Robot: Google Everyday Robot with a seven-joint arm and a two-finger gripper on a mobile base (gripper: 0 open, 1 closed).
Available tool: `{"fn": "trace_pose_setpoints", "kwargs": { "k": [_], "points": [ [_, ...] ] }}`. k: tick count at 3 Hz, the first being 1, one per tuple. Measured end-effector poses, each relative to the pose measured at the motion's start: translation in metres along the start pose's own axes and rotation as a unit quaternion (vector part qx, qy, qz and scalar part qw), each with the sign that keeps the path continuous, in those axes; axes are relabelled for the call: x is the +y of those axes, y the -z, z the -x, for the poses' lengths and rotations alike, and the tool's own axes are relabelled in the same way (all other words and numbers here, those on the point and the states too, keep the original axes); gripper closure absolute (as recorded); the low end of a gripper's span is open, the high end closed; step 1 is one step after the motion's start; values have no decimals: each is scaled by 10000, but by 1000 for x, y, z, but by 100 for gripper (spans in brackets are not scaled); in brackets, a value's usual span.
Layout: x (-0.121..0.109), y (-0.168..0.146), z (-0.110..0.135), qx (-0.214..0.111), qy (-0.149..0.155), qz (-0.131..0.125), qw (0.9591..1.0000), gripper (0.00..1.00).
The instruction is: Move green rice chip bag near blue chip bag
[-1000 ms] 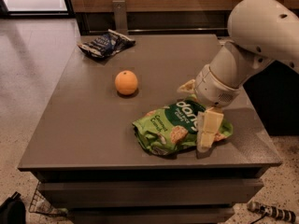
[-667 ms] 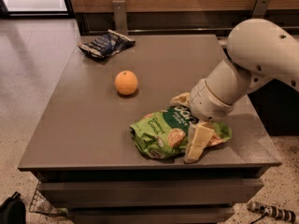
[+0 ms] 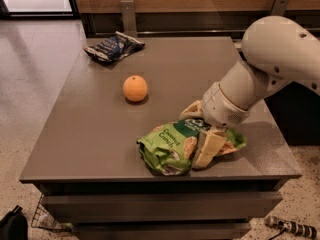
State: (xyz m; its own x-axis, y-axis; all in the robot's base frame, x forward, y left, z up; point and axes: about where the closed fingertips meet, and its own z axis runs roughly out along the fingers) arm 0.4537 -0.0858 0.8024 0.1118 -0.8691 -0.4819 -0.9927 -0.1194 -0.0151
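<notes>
Green rice chip bag (image 3: 167, 146) near table (image 3: 90, 139) front edge, jaws spread astride it.

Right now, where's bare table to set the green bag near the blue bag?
Bare table runs right of the blue bag along the back edge, and between it and the orange. The front left is bare too. Crowded: front right, where the gripper is at the green bag.
</notes>
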Motion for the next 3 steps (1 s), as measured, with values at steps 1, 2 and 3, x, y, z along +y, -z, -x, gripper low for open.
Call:
{"fn": "trace_pose_setpoints", "kwargs": {
  "k": [1,2,3],
  "points": [
    [0,6,4,3,5,0,10000,91],
    [0,6,5,7,13,-1,10000,100],
    [-2,9,8,67,20,-21,10000,100]
  ]
}}
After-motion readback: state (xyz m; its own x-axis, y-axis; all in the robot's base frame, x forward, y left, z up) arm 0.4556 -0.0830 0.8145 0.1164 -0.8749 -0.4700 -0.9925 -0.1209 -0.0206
